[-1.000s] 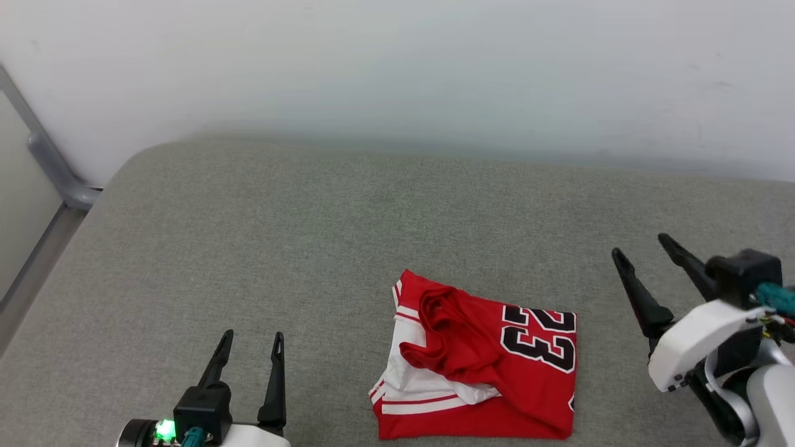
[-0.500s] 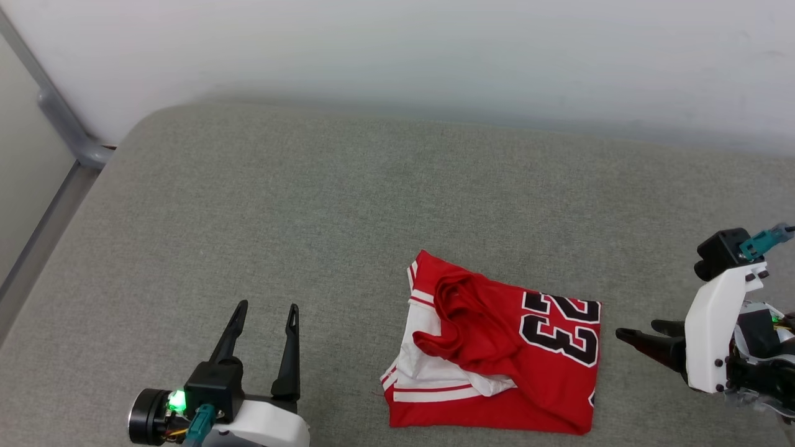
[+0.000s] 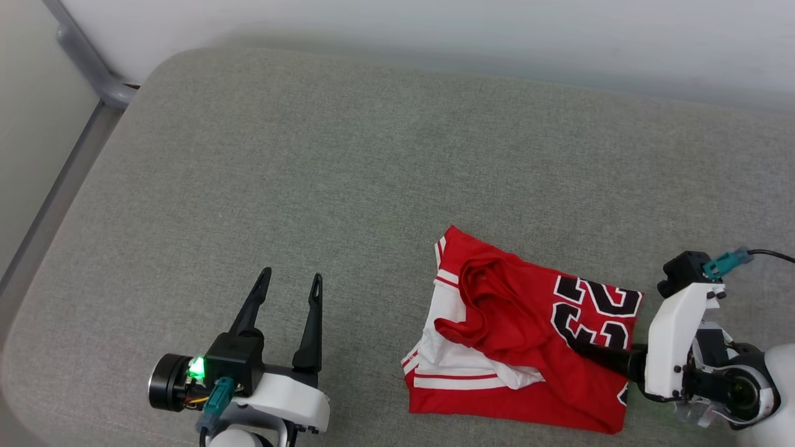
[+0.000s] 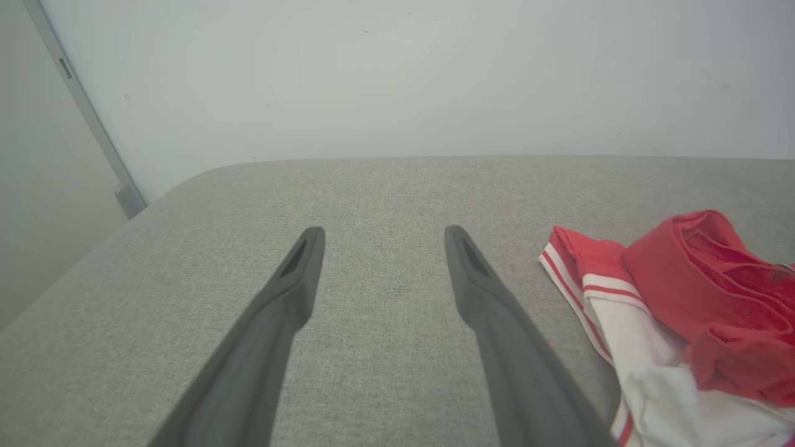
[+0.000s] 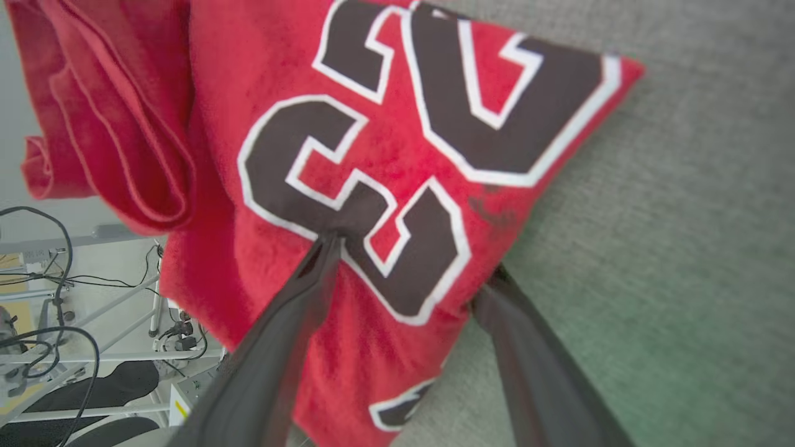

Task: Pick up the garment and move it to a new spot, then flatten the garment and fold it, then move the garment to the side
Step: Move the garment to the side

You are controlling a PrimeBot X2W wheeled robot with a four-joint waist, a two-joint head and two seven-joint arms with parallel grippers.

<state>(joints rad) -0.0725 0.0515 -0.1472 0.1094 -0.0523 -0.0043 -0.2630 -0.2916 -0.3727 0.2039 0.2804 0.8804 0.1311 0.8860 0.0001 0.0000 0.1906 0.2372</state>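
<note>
The garment (image 3: 497, 298) is a red shirt with white parts and a black number, lying bunched and folded on the grey cushion (image 3: 310, 155). My right gripper (image 3: 590, 354) has come in from the right and stands open at the shirt's right edge. In the right wrist view one finger lies on the number of the garment (image 5: 236, 93). The other meets the cloth's edge on the cushion, with the right gripper (image 5: 413, 257) not closed on it. My left gripper (image 3: 291, 276) rests open to the left of the shirt, apart from it. The left gripper (image 4: 383, 233) points at the wall, with the garment (image 4: 702, 279) on its right.
A white wall runs along the cushion's far edge. A grey metal rail (image 3: 93, 74) slants down past the cushion's left corner. Beyond the cushion's near edge, the right wrist view shows cables and a white frame (image 5: 62, 310). Bare cushion stretches left of and behind the shirt.
The head camera has tilted down. My right gripper has swung to point mostly down and has moved left onto the shirt's right edge. The left gripper and shirt have stayed put.
</note>
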